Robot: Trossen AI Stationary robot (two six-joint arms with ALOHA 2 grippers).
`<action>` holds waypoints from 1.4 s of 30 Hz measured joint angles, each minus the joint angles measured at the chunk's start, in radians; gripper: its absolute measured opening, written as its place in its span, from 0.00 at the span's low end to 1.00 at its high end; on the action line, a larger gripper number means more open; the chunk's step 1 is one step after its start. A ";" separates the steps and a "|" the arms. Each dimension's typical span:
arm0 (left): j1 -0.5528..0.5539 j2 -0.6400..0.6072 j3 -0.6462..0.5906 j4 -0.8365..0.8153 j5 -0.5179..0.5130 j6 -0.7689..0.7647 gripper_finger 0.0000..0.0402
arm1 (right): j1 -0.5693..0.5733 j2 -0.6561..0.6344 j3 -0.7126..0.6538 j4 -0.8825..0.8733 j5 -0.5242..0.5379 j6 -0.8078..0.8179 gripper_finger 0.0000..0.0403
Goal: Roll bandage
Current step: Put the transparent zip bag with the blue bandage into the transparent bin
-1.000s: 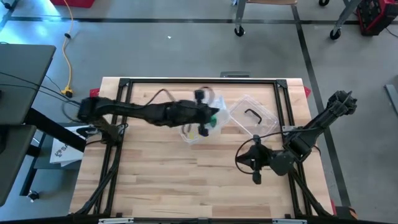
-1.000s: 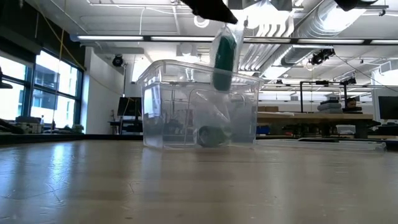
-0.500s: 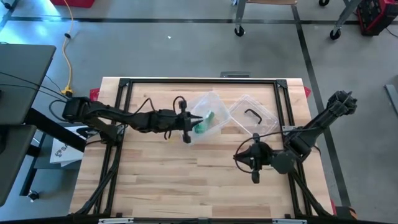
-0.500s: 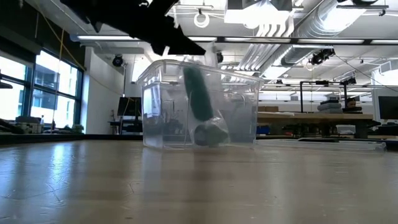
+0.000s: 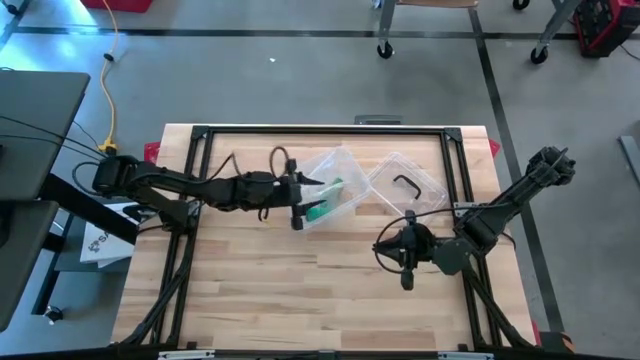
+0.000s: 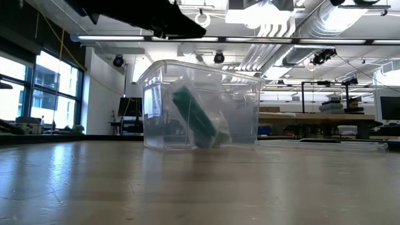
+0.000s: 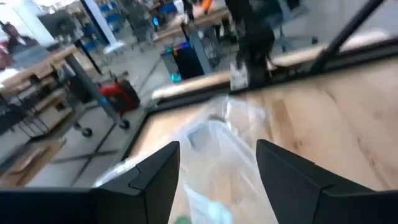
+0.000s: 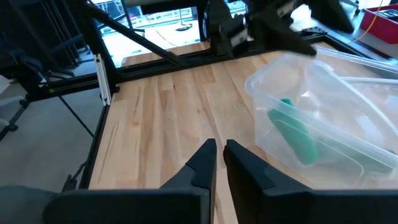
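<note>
Releasing cleanly is the point here: the left gripper hangs at the near rim of the clear plastic tub with its fingers spread apart and nothing between them, and I judge it should lift straight away without nudging the tub. The green rolled bandage lies tilted inside the tub, leaning on its floor. A second ago it hung upright above the tub in that gripper. The right gripper waits over bare table, well apart, fingers nearly together and empty. The tub's lid lies beside it.
</note>
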 joint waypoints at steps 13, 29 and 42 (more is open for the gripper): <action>0.021 0.262 0.465 -0.868 -0.229 -0.055 0.52 | -0.049 0.000 0.000 0.007 -0.001 0.007 0.07; 0.083 0.429 0.730 -1.084 -0.115 -0.301 0.03 | -0.048 0.000 0.000 -0.002 -0.031 0.001 0.07; -0.003 0.309 0.534 -0.666 -0.298 -0.288 0.00 | -0.047 0.000 0.000 -0.023 -0.074 0.008 0.07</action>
